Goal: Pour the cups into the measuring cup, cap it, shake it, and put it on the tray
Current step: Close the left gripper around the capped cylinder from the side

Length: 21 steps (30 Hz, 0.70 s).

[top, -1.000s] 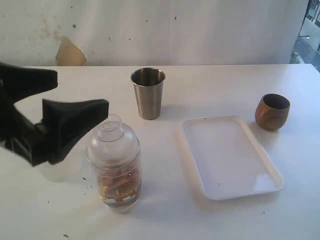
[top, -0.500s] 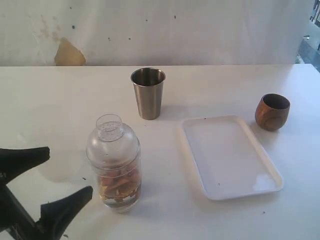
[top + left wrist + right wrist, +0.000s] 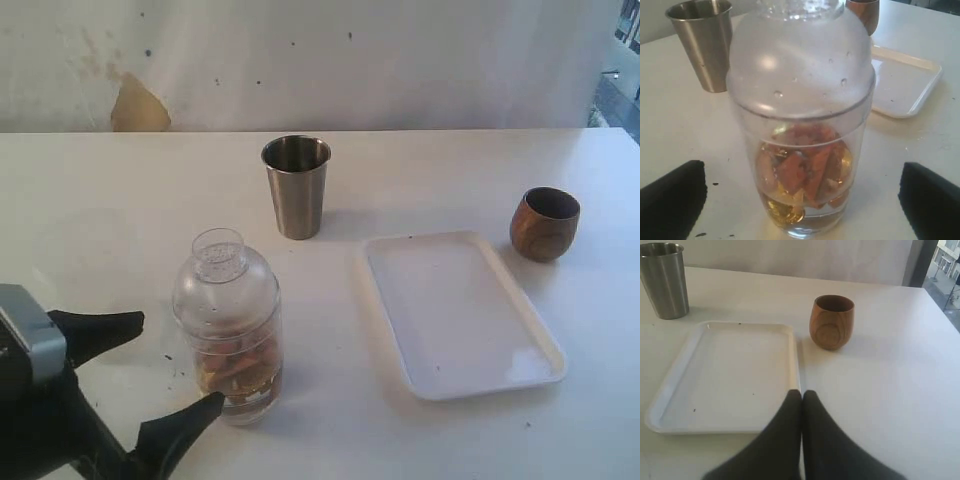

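Observation:
The clear measuring cup [image 3: 230, 355] stands left of centre, holding orange-brown pieces in a little liquid. The dome cap [image 3: 222, 278] sits on it. My left gripper [image 3: 178, 362] is open at its lower left, one fingertip close to its base. In the left wrist view the measuring cup [image 3: 802, 170] and cap [image 3: 800, 60] fill the middle, with a black finger [image 3: 672, 200] wide on each side, not touching. The steel tumbler [image 3: 296, 186] stands behind, the wooden cup [image 3: 545, 223] at the right, and the white tray [image 3: 455, 312] between. My right gripper [image 3: 801, 394] is shut and empty by the tray's [image 3: 725, 375] rim.
The right wrist view shows the wooden cup [image 3: 832, 322] just beyond the tray's corner and the steel tumbler [image 3: 665, 280] past its far end. Dark specks dot the white table [image 3: 170, 372] near the measuring cup. A wall with a brown patch [image 3: 138, 105] closes the back.
My left gripper dropped from high on the left to low at the front left, then moved right toward the measuring cup's base. Cups, tray and measuring cup stayed put.

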Each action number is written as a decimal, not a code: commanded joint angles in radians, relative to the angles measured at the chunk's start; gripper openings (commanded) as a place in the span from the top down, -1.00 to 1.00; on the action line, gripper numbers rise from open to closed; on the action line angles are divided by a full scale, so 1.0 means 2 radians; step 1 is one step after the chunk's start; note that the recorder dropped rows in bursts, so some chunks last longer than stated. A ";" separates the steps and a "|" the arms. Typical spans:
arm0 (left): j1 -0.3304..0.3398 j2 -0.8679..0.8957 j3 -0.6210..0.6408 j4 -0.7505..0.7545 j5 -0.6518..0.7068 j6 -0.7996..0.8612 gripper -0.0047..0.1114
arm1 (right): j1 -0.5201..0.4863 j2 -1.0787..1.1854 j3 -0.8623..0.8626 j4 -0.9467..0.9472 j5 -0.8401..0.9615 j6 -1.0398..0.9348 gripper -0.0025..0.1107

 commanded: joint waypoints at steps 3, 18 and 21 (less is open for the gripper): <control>-0.002 0.075 -0.009 0.010 -0.074 -0.010 -0.89 | -0.002 -0.003 0.001 0.000 -0.004 0.002 0.96; -0.002 0.217 -0.112 0.025 -0.074 -0.010 -0.89 | -0.002 -0.003 0.001 0.000 -0.004 0.002 0.96; -0.002 0.240 -0.130 0.025 -0.077 -0.010 -0.89 | -0.002 -0.003 0.001 0.000 -0.004 0.002 0.96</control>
